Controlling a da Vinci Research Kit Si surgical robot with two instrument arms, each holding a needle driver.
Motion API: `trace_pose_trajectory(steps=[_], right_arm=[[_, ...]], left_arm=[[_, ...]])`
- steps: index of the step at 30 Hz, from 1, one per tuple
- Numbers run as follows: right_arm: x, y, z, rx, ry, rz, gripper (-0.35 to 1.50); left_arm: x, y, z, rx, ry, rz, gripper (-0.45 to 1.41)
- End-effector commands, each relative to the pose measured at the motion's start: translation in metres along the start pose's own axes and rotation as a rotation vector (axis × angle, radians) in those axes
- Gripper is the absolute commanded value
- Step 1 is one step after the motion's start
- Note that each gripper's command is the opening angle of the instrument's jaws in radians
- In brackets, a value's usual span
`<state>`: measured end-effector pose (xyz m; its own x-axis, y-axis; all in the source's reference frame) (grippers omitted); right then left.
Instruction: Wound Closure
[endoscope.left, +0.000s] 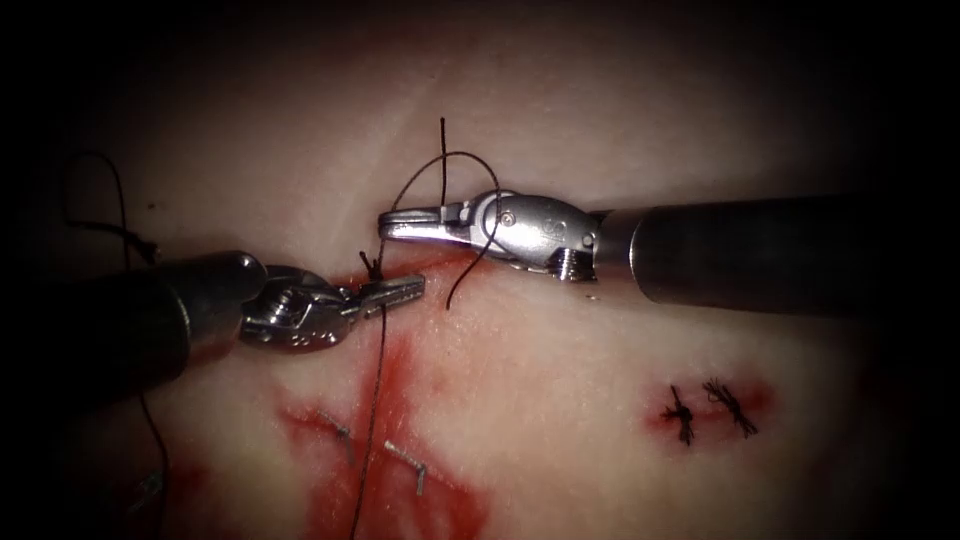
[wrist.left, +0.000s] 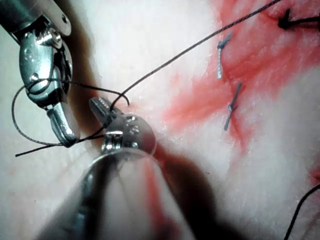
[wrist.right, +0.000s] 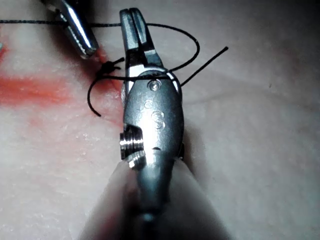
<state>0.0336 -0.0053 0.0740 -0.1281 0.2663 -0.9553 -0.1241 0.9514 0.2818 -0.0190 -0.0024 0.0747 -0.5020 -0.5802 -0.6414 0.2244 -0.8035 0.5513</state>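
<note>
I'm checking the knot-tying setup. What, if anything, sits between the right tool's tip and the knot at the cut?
Nothing visible. The right tool sits just above the knot, thread looped round it. The left tool grips thread beside the knot.

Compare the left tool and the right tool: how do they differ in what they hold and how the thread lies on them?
The left tool has its jaws shut on the thread beside the knot; the right tool has its jaws shut with nothing plainly held. A loop of thread is wrapped around the right tool's body; none is around the left tool. The left tool lies over the red fluid; the right tool lies above it on pale tissue. Both tips are near the knot.
</note>
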Motion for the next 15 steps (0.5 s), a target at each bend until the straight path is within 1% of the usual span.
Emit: trace_pose_trajectory(steps=[1,4,7,10,13,14,15], right_arm=[[-0.0008,-0.0001,0.0009,-0.01,-0.005,-0.001,-0.35],[-0.001,0.0,0.0014,-0.031,-0.014,-0.004,-0.35],[-0.0011,-0.0002,0.0017,-0.039,-0.004,0.001,-0.35],[-0.0011,-0.0003,0.0021,-0.043,-0.005,0.001,-0.15],[-0.0012,-0.0002,0.0024,-0.063,-0.007,0.006,0.41],[-0.0012,-0.0002,0.0025,-0.076,-0.013,0.006,0.68],[-0.0013,-0.0001,0.0026,-0.089,-0.018,0.005,0.83]], left_arm=[[0.0002,0.0002,0.0006,-0.004,0.0,0.0,-0.45],[0.0015,0.0009,0.0008,-0.026,-0.005,-0.008,-0.45],[0.0029,0.0012,0.0015,-0.044,-0.007,-0.009,-0.45],[0.0038,0.001,0.0023,-0.052,0.004,-0.009,-0.45],[0.0044,0.001,0.0027,-0.058,0.016,-0.004,-0.45],[0.0046,0.001,0.0027,-0.061,0.021,-0.002,-0.45],[0.0046,0.001,0.0027,-0.062,0.026,0.0,-0.45]])
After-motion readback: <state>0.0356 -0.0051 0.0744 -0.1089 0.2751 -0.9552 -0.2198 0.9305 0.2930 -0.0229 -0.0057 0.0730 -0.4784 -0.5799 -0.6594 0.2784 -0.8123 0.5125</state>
